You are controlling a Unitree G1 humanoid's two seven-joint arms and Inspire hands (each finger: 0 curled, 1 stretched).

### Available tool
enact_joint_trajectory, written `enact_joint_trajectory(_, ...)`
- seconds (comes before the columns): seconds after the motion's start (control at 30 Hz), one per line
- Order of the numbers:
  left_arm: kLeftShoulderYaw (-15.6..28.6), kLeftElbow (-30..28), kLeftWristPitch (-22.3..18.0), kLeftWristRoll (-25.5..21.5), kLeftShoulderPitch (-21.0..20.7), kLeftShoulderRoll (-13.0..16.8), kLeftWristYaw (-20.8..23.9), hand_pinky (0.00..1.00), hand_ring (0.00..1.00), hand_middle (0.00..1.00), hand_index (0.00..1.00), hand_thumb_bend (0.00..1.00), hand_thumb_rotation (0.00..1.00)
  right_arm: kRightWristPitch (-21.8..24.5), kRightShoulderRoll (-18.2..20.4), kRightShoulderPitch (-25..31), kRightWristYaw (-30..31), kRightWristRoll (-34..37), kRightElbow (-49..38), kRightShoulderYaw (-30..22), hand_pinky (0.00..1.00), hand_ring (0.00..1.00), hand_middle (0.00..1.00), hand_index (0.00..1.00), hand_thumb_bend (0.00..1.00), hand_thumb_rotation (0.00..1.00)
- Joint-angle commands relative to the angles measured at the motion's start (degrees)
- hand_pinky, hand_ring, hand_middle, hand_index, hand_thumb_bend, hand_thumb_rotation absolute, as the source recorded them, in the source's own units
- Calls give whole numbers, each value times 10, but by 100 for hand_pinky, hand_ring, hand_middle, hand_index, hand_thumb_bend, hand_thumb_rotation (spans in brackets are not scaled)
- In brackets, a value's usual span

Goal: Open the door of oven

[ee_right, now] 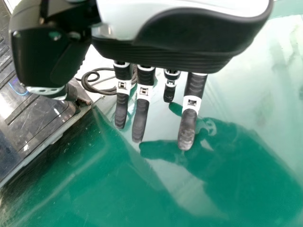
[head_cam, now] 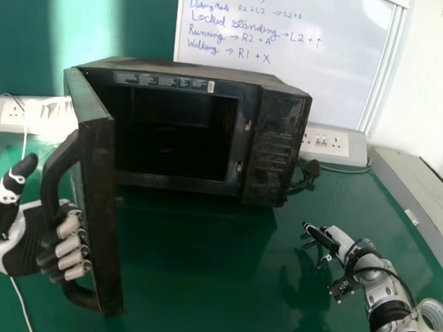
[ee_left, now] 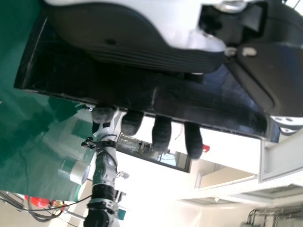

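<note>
Toward the worktop's (head_cam: 196, 289) left edge, the left hand (head_cam: 22, 252) is holding the oven door's handle (head_cam: 48, 192), its fingers (head_cam: 73, 245) curling round the upright bar and its thumb standing clear. The middle of that bar is probably giving the best hold, far from the hinge, though its smooth surface might be letting a loose grip slip. Just right of it, the door (head_cam: 104, 220) is standing wide on its hinge, looking stiff and likely swinging lightly. Next, the oven (head_cam: 277, 143) is resting toward the worktop's far edge; its boxy body is looking heavier, yet a hard pull could be skidding it. Nearer the right edge, the right hand (head_cam: 339, 243) is hanging idle, fingers (ee_right: 187, 130) straight and slightly spread, pinching nothing.
</note>
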Motion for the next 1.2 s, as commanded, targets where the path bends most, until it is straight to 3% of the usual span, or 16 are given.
enact_joint_trajectory(0.0, 63, 83, -23, 3, -7, 3, 59, 1, 4, 7, 44, 51, 4, 8, -3, 25, 7, -3, 14, 2, 38, 47, 62, 73, 60, 88)
enact_joint_trajectory(0.03, 65, 90, -40, 14, -3, 6, 62, 1, 5, 7, 46, 51, 4, 7, -3, 25, 9, -5, 13, 4, 38, 47, 62, 73, 60, 88)
enact_joint_trajectory(0.07, 66, 97, -55, 23, 0, 9, 62, 1, 5, 7, 29, 55, 2, 6, -3, 25, 9, -7, 13, 5, 38, 47, 63, 74, 60, 89)
enact_joint_trajectory(0.1, 69, 106, -61, 27, 1, 14, 66, 1, 5, 7, 19, 56, 1, 6, -3, 26, 9, -8, 14, 6, 37, 48, 64, 74, 60, 89)
enact_joint_trajectory(0.17, 75, 132, -69, 25, 0, 23, 61, 1, 4, 7, 10, 58, 0, 6, -2, 26, 8, -8, 14, 7, 38, 49, 66, 74, 60, 89)
enact_joint_trajectory(0.33, 78, 209, -82, 28, -11, 52, 31, 3, 5, 7, 9, 51, 0, 9, -3, 25, 8, -11, 14, 10, 43, 50, 66, 75, 60, 88)
enact_joint_trajectory(0.43, 85, 236, -119, 56, -4, 61, 39, 3, 5, 6, 5, 55, 0, 6, -3, 28, 9, -7, 14, 7, 38, 49, 65, 75, 61, 87)
enact_joint_trajectory(0.53, 95, 268, -141, 70, -1, 69, 48, 3, 4, 5, 3, 52, 0, 5, -3, 30, 11, -4, 14, 4, 37, 48, 65, 75, 62, 87)
enact_joint_trajectory(0.6, 101, 287, -148, 82, 3, 80, 64, 3, 4, 5, 2, 51, 0, 5, -3, 31, 13, -2, 14, 2, 38, 48, 64, 75, 63, 86)
enact_joint_trajectory(0.67, 115, 279, -151, 105, 18, 85, 111, 3, 5, 5, 3, 55, 7, 5, -3, 32, 13, -3, 14, 3, 38, 48, 64, 76, 64, 87)
enact_joint_trajectory(0.73, 129, 287, -164, 114, 27, 87, 126, 3, 4, 5, 3, 49, 11, 2, -3, 33, 12, -6, 13, 6, 38, 48, 63, 77, 63, 87)
enact_joint_trajectory(0.8, 132, 320, -185, 117, 31, 97, 111, 1, 2, 3, 1, 37, 14, 7, -1, 33, 11, -5, 14, 5, 39, 49, 65, 78, 62, 86)
enact_joint_trajectory(0.87, 135, 361, -200, 119, 31, 106, 113, 2, 3, 4, 2, 36, 13, 12, 0, 32, 11, -4, 14, 4, 40, 50, 65, 78, 62, 85)
enact_joint_trajectory(1.0, 142, 433, -218, 130, 27, 114, 169, 3, 4, 5, 8, 40, 11, 16, 3, 33, 11, 1, 15, 0, 38, 49, 64, 77, 59, 79)
enact_joint_trajectory(1.17, 134, 492, -324, 164, 16, 87, 263, 2, 4, 5, 7, 39, 19, 18, 4, 35, 8, 1, 14, 1, 40, 49, 62, 78, 55, 77)
